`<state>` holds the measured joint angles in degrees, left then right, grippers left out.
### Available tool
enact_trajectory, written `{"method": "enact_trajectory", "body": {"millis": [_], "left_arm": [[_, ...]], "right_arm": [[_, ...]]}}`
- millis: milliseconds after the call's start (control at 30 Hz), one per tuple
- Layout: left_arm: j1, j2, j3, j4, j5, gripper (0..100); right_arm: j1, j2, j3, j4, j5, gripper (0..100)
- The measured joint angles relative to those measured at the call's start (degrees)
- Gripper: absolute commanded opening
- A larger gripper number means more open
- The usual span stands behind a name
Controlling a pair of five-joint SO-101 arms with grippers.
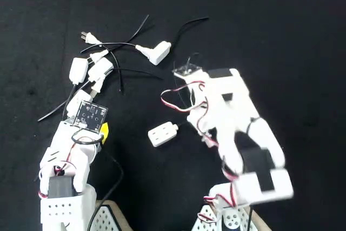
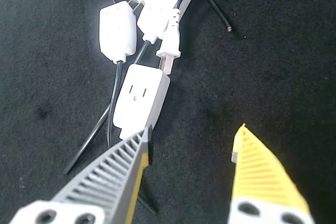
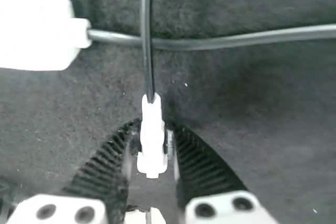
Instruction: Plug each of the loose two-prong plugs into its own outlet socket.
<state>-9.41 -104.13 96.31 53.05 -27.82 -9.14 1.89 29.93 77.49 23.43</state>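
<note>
Up close the right claw (image 3: 152, 128) grips a white plug (image 3: 152, 140), just past the lone socket (image 1: 162, 133) seen from above, while the left claw (image 2: 194, 128) gapes empty left of it, by a cluster of white sockets, plugs and black cords.

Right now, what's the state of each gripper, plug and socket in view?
Left gripper: open, empty.
Right gripper: shut on a plug.
Held plug: clamped between the fingers, cord leading away.
Lone socket: lying loose, nothing plugged in.
Near socket: face up by the left gripper, front slots empty.
Angled plug: loose, unplugged.
</note>
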Motion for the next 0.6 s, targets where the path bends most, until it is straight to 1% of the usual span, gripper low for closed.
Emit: {"method": "enact_trajectory", "body": {"millis": [133, 267, 367, 433, 600], "left_arm": [[0.0, 0.0, 0.0, 0.0, 0.0, 25], [0.0, 0.0, 0.0, 0.0, 0.0, 25], [0.0, 0.0, 0.0, 0.0, 0.5, 25], [0.1, 0.0, 0.0, 0.0, 2.4, 25], [3.7, 0.0, -2.2, 0.0, 7.6, 25]], "right_arm": [[-0.1, -14.2, 5.5, 0.1, -0.6, 1.1], [-2.5, -30.8, 11.3, -5.0, -6.9, 1.1], [-7.5, -42.1, 17.2, -12.1, -13.2, 1.1], [-11.2, -47.6, 21.5, -17.9, -18.1, 1.1], [-19.3, -53.4, 31.7, -37.3, -32.4, 1.1]]}}
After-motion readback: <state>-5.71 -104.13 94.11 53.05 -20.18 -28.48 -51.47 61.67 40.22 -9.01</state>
